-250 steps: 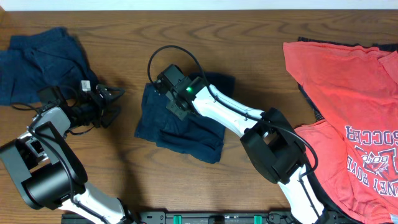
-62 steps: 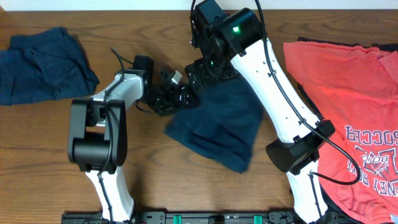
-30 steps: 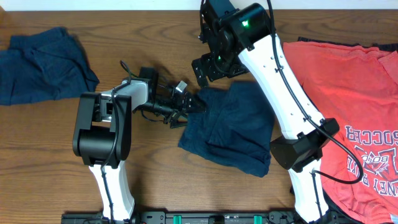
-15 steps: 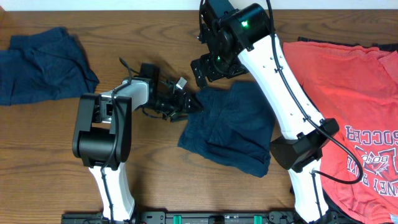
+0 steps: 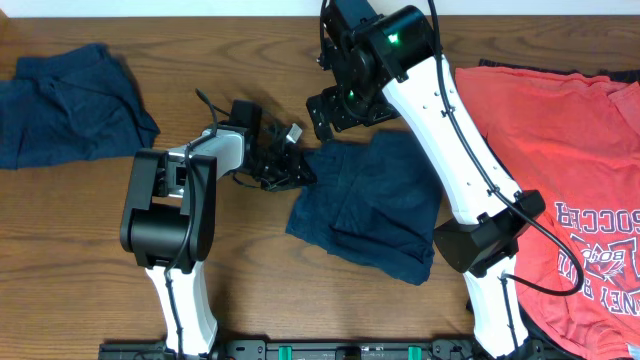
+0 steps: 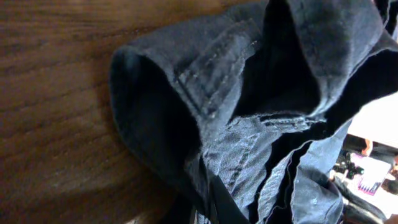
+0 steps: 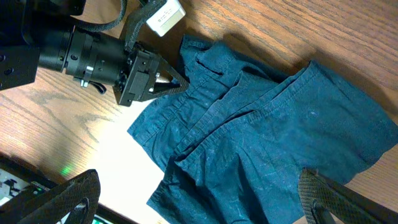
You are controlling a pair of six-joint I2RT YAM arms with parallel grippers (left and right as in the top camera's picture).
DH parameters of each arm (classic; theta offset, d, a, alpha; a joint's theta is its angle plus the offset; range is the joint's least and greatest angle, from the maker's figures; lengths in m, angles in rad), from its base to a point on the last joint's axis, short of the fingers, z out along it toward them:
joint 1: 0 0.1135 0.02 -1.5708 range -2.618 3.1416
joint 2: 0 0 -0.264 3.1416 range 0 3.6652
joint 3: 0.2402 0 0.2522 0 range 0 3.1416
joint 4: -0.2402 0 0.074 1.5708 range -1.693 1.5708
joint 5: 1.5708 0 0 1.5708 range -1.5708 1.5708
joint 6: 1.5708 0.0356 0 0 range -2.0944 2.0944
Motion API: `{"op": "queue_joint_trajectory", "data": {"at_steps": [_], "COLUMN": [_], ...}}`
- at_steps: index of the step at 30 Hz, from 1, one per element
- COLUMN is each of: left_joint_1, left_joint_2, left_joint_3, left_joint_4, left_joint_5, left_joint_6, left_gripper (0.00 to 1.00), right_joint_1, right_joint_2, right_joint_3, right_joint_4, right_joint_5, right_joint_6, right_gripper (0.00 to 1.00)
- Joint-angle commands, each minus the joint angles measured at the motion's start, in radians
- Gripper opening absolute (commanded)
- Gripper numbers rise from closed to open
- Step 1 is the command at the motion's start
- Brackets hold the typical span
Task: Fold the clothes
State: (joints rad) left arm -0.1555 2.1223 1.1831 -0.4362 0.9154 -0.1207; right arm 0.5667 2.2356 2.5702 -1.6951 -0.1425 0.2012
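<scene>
A crumpled navy garment [image 5: 372, 205] of the clothes lies mid-table. My left gripper [image 5: 302, 168] reaches in from the left and is shut on its upper-left edge; the left wrist view shows bunched navy fabric [image 6: 186, 93] pinched at the fingers [image 6: 219, 206]. In the right wrist view the same garment [image 7: 267, 143] lies below, with the left gripper [image 7: 168, 83] biting its corner. My right gripper [image 5: 335, 108] hovers above the garment's top edge, open and empty, its fingers [image 7: 68, 199] spread wide. A coral-red printed T-shirt [image 5: 560, 170] lies flat at the right.
A second navy garment [image 5: 70, 105] lies bunched at the far left. Dark cloth [image 5: 500, 165] peeks out under the red shirt. A black rail [image 5: 330, 350] runs along the front edge. Bare wood [image 5: 260, 280] shows between the arms' bases.
My left gripper has gone from open to shut on the navy garment's edge, moving well to the right. The right arm has risen, moved across and opened its gripper.
</scene>
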Motion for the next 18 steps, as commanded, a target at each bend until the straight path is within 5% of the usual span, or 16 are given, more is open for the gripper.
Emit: {"op": "queue_joint_trajectory", "data": {"at_steps": [1, 15, 16, 18], "left_joint_1": [0.031, 0.370, 0.379, 0.386], "left_joint_2": [0.120, 0.120, 0.120, 0.120], "left_joint_3": [-0.068, -0.068, -0.068, -0.068], "left_joint_4": [0.008, -0.012, -0.020, -0.034], "left_joint_5": [-0.508, -0.504, -0.504, -0.505], "left_joint_6": [-0.089, -0.128, -0.128, -0.128], "left_gripper": [0.06, 0.07, 0.47, 0.88], "right_joint_1": [-0.005, -0.005, -0.005, -0.005], "right_joint_2": [0.001, 0.001, 0.001, 0.001], "right_joint_3": [0.003, 0.003, 0.003, 0.003], "right_joint_4": [-0.003, -0.002, 0.000, 0.006], "right_joint_5": [-0.008, -0.008, -0.008, -0.008], "right_joint_6": [-0.008, -0.008, -0.008, -0.008], "right_gripper": [0.99, 0.99, 0.99, 0.99]}}
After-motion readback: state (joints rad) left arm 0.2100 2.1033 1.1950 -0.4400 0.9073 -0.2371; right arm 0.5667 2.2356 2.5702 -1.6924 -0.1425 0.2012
